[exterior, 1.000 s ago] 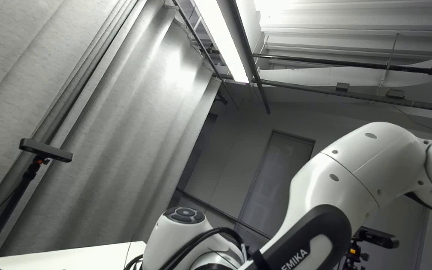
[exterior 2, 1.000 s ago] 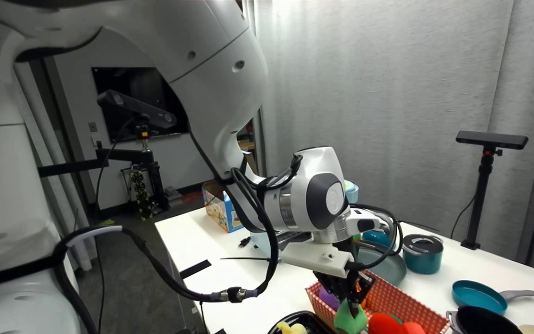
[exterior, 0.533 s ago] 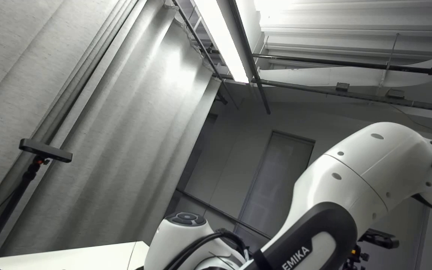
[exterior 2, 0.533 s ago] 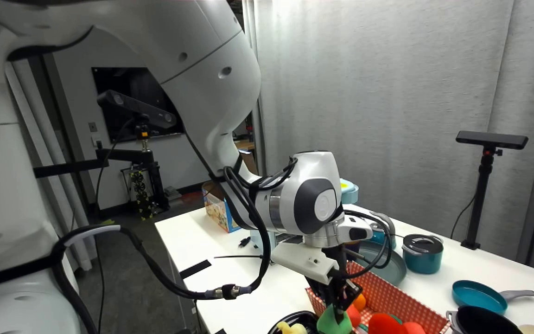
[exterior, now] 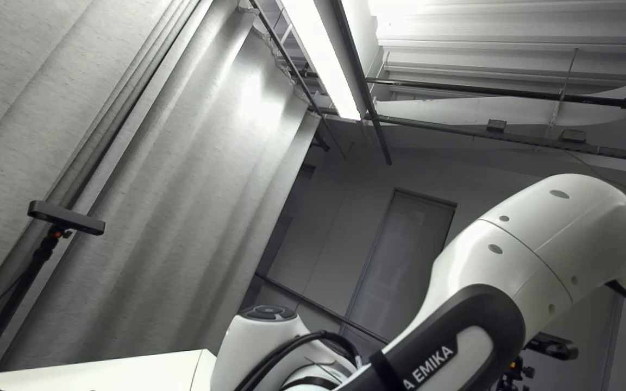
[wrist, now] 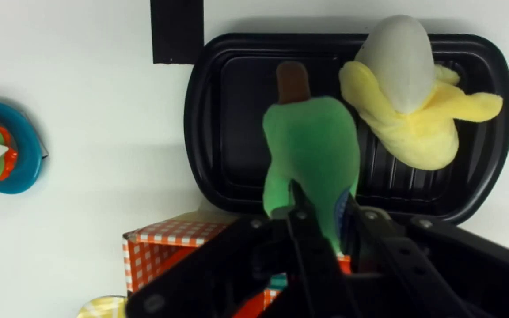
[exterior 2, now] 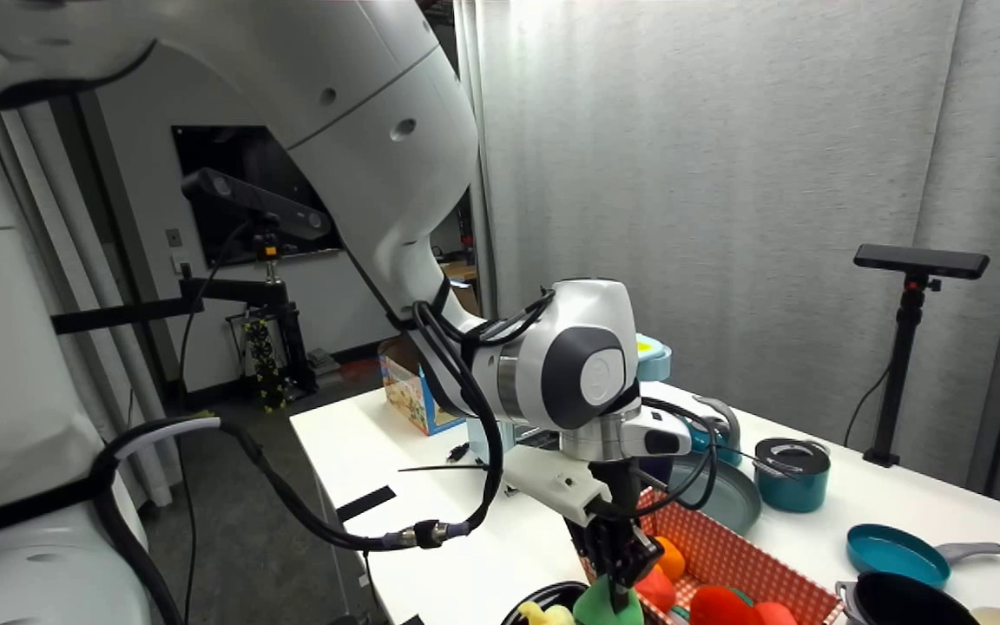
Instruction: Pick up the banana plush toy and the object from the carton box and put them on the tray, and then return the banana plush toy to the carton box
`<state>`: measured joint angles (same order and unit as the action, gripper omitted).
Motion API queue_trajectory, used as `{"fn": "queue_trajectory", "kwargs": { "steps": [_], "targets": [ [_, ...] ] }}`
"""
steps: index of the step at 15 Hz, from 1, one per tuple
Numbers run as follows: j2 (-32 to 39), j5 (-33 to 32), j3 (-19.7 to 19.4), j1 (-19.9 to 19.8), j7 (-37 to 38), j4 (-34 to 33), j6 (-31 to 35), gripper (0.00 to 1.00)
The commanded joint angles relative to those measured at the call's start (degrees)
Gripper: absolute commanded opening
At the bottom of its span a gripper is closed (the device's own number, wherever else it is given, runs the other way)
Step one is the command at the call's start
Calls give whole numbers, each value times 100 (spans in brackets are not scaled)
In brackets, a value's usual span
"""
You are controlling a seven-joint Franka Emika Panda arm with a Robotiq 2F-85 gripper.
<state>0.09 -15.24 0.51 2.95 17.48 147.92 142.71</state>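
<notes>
My tool is closed on a soft green plush toy with a brown stem, gripped at the end opposite that stem. In the wrist view the toy is over the left and middle of a black, round-cornered tray; contact with the tray cannot be determined. The yellow-and-white banana plush toy lies in the tray's right part. A red-and-white checked carton box stands just beside the tray on the white table, containing red rounded items and an orange one.

Markings: in an exterior view, the black panel on my white arm reads "EMIKA", preceded by a letter A. Wording on the printed cardboard box is illegible.
</notes>
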Motion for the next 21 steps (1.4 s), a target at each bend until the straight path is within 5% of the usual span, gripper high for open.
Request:
{"fn": "queue_trajectory", "kwargs": {
  "steps": [1, 2, 10, 21],
  "targets": [
    [-292, 73, 72, -23, 277, 109, -321, 4],
    [-303, 84, 77, -23, 293, 104, -386, 37],
    [-338, -3, 96, -37, 474, 107, -431, 95],
    [-113, 6, 98, -49, 331, -3, -255, 100]
  ]
}}
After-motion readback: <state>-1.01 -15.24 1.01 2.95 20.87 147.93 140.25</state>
